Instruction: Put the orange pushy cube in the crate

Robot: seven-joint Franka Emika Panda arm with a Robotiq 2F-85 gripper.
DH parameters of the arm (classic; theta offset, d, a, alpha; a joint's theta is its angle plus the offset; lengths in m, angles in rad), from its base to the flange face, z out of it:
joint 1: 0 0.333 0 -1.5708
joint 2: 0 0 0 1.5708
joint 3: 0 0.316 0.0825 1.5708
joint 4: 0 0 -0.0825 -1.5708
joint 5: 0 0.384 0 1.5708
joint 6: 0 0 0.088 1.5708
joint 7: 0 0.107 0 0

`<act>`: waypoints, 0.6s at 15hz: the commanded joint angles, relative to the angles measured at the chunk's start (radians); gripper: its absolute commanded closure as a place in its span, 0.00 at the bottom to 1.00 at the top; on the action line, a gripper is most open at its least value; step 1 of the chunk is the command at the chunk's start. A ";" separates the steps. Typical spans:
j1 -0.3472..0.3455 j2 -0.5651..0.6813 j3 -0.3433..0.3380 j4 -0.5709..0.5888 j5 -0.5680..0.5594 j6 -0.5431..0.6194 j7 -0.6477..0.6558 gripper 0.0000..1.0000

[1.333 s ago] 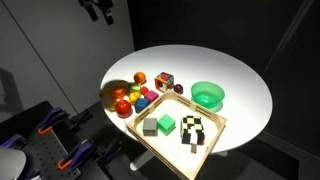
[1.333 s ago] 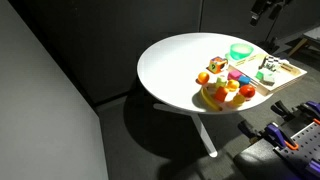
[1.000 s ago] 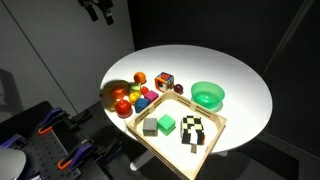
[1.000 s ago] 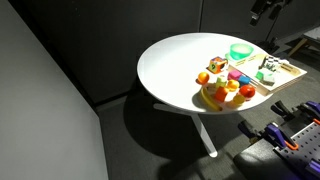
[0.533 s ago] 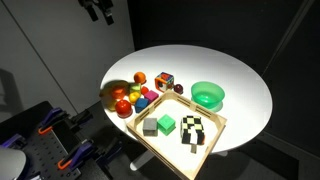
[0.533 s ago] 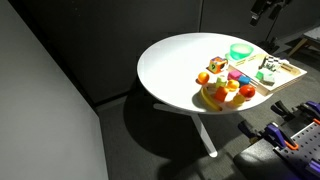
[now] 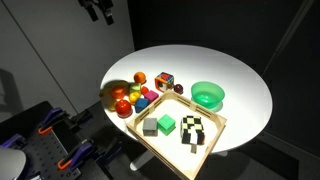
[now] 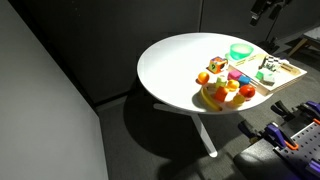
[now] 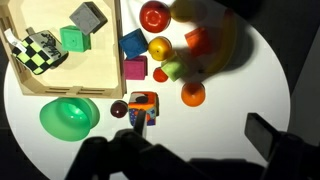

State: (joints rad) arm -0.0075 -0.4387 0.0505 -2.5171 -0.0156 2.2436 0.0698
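The orange pushy cube (image 9: 143,108) stands on the round white table (image 7: 235,75) just outside the crate (image 9: 118,40), boxy with orange-red edges and dark and whitish patches on its faces, near the smooth green bowl (image 9: 68,115). Only the wrist view looks straight down into the light wooden crate, showing a plain grey cube (image 9: 88,17), a green cube (image 9: 73,40) and a black-and-white chequered block (image 9: 37,50) on its pale floor. In an exterior view the gripper (image 7: 99,14) hangs well above the table's edge, its fingers spread and holding nothing.
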 commanded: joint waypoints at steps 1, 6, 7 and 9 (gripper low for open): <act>0.005 0.000 -0.005 0.002 -0.003 -0.003 0.002 0.00; 0.009 0.014 -0.012 -0.008 0.005 0.003 -0.015 0.00; 0.010 0.020 -0.014 -0.011 0.010 0.004 -0.018 0.00; 0.012 0.033 -0.020 -0.015 0.018 0.000 -0.024 0.00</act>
State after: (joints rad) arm -0.0075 -0.4165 0.0487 -2.5225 -0.0156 2.2436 0.0679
